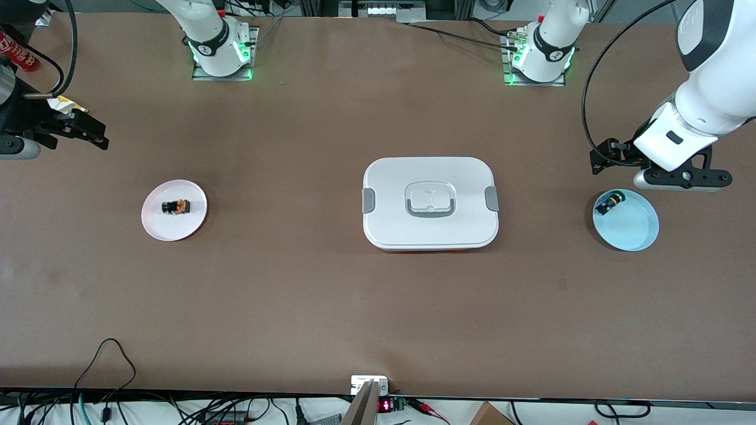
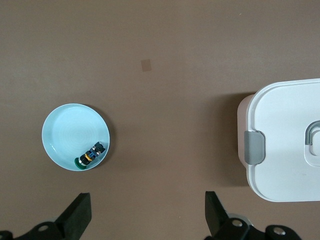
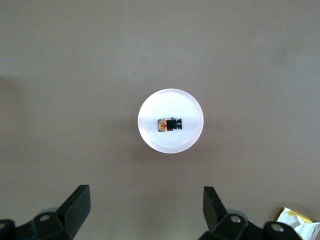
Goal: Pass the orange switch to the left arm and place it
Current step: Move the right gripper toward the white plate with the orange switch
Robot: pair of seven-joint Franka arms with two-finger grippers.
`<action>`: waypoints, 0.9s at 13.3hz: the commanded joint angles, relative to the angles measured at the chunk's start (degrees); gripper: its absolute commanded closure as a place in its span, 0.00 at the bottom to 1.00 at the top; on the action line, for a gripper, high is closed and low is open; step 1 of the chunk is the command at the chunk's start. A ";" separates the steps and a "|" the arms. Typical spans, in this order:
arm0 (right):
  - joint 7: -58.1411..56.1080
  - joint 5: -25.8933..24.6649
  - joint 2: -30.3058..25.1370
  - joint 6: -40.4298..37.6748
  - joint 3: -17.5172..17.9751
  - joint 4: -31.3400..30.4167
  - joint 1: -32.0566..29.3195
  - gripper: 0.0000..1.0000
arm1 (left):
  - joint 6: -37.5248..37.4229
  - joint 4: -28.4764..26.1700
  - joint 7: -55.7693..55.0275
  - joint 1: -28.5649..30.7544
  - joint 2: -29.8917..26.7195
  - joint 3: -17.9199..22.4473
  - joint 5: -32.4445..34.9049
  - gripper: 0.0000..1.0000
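Note:
The orange switch [image 1: 176,207] lies on its side on a pale pink plate [image 1: 174,227] toward the right arm's end of the table. It also shows in the right wrist view [image 3: 169,124], on the plate [image 3: 170,102]. My right gripper [image 1: 88,131] [image 3: 146,202] is open and empty, up over bare table beside that plate. The white box [image 1: 430,202] stands mid-table with its lid on, and shows in the left wrist view [image 2: 285,145]. My left gripper [image 1: 605,156] [image 2: 147,210] is open and empty, over the table by the blue plate.
A light blue plate [image 1: 632,227] [image 2: 65,135] at the left arm's end holds a black switch with blue and yellow-green parts [image 1: 610,203] [image 2: 91,156]. A yellow wrapper [image 1: 66,105] [image 3: 300,227] and a red can [image 1: 18,53] lie near the right arm's end.

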 commanded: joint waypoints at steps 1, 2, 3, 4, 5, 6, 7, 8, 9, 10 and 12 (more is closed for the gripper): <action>0.20 0.50 -0.26 -1.04 0.16 0.73 -0.22 0.00 | -1.09 1.37 -0.14 0.25 0.43 -0.21 -0.60 0.00; 0.03 0.42 -0.08 -1.04 0.16 0.73 -0.22 0.00 | -1.09 1.37 -0.14 0.25 0.43 -0.21 -0.60 0.00; 0.03 0.42 -0.08 -0.95 0.16 0.82 -0.13 0.00 | -1.09 1.37 -0.14 0.25 0.43 -0.21 -0.60 0.00; 0.12 0.42 0.01 -0.95 0.16 0.73 -0.13 0.00 | -1.09 1.37 -0.14 0.25 0.43 -0.21 -0.60 0.00; 0.03 0.50 0.09 -0.95 0.16 0.73 -0.22 0.00 | -1.09 1.37 -0.14 0.25 0.43 -0.21 -0.60 0.00; -0.06 0.50 0.53 -0.95 0.16 0.73 -0.31 0.00 | -1.18 1.37 -0.14 0.25 0.43 -0.21 -0.60 0.00; -0.15 0.59 1.32 -1.03 0.08 0.73 -0.39 0.00 | -1.18 1.37 -0.14 0.25 0.43 -0.21 -0.60 0.00; -0.15 0.50 2.20 -1.04 0.08 0.73 -0.40 0.00 | -1.18 1.37 -0.14 0.25 0.43 -0.21 -0.60 0.00; -0.15 0.50 3.16 -1.04 0.08 0.73 -0.40 0.00 | -1.18 1.37 -0.14 0.25 0.43 -0.21 -0.60 0.00; -0.06 0.50 3.87 -1.04 0.08 0.73 -0.40 0.00 | -1.18 1.37 -0.23 0.17 0.43 -0.21 -0.60 0.00; -0.23 0.42 4.49 -1.12 -0.10 0.56 -0.75 0.00 | -1.35 1.37 -0.23 0.16 0.43 -0.21 -0.60 0.00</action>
